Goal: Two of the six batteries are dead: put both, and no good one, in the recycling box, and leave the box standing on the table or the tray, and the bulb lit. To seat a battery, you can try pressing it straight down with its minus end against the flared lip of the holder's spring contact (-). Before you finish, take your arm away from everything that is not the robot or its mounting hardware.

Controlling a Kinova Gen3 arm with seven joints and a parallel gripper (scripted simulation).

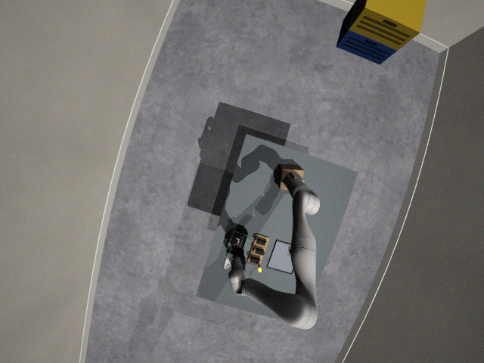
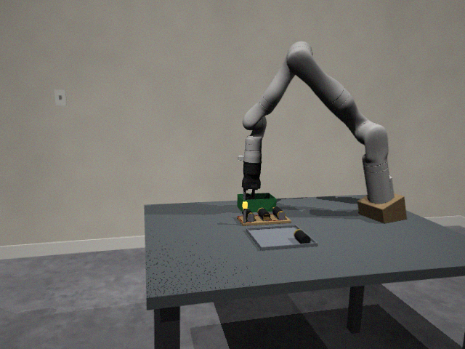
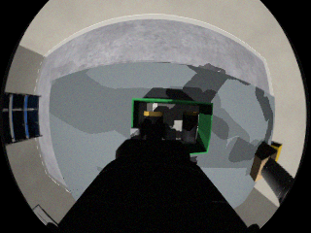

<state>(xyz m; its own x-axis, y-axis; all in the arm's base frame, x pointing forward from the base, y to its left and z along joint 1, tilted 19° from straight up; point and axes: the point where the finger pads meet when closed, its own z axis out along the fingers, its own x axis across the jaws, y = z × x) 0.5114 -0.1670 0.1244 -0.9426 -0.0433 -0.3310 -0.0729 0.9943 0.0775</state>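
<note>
- The gripper (image 1: 237, 245) (image 2: 248, 197) (image 3: 153, 127), pointing down, is closed around a dark battery with a yellow band (image 3: 153, 114), at the recycling box's opening.
- The green recycling box (image 1: 246, 237) (image 2: 256, 205) (image 3: 205, 131) stands on the table (image 1: 332, 183) (image 2: 210, 259) (image 3: 83, 107); another battery (image 3: 190, 125) lies inside, at right in the wrist view.
- Nearer in the exterior view, the wooden holder (image 1: 266, 237) (image 2: 259, 222) bears three batteries.
- At its left end, the bulb (image 1: 259, 269) (image 2: 245, 205) shows bright yellow.
- Nearest, the tray (image 1: 279, 270) (image 2: 277, 246) carries one battery (image 2: 301, 235) at right.
</note>
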